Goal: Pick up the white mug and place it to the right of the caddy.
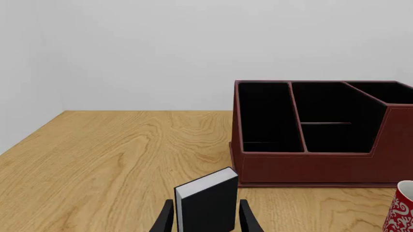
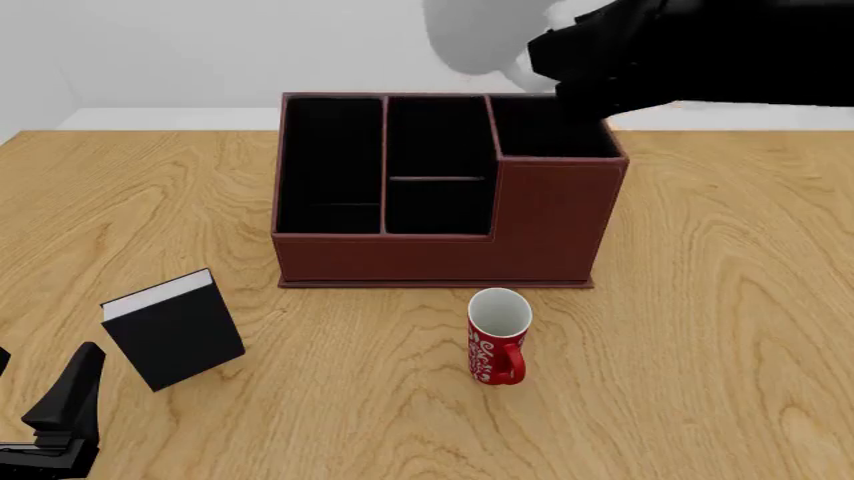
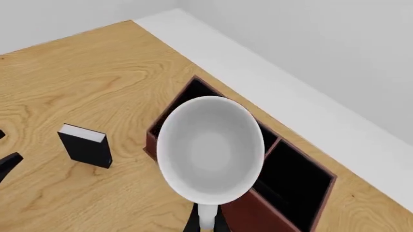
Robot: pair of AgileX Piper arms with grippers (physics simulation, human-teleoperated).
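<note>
Right fingers pinching white mug handle, no readable writing

Lighting even and bright; renders sharp throughout.
You get no glare or edge distortion. The caddy compartments read flat black. The white mug shades softly grey inside. Shadows on the table are barely visible.

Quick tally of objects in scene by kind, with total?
Mugs: 2, the white mug held up in the right end effector and the red patterned mug on the table.
Caddy: 1.
Book: 1, black, standing in front of the left end effector.
Total: 4.
</note>
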